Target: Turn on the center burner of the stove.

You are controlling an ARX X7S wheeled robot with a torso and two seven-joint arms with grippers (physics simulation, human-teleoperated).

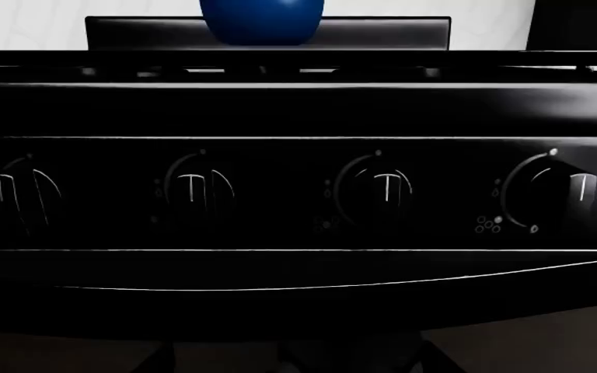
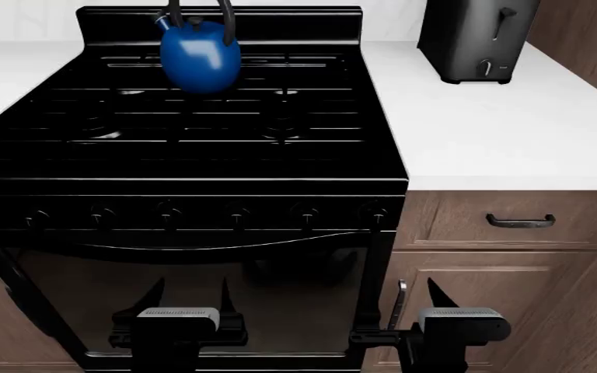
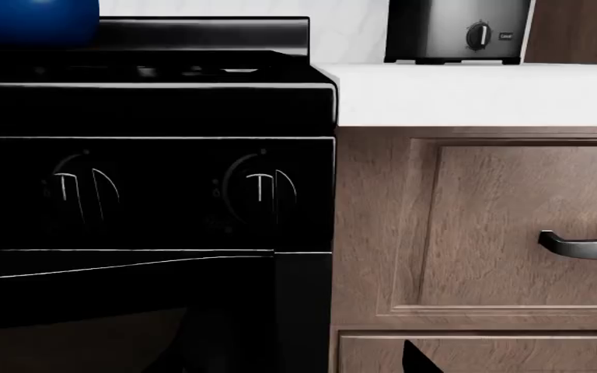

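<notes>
My left gripper and right gripper, jaws spread and empty, hover near the oven door. Beyond, the stove faces me, its knob row running left-right, counter at right.

We see each claw, left and right, as black pointed fingers on a black body capped with a grey band

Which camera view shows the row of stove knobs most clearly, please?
The left wrist view: four knobs appear large and frontal, with their pointer lines readable. The head view shows the whole row on the stove, but each knob is tiny and dark. The right wrist view shows only two knobs, beside the wooden drawer.
</notes>
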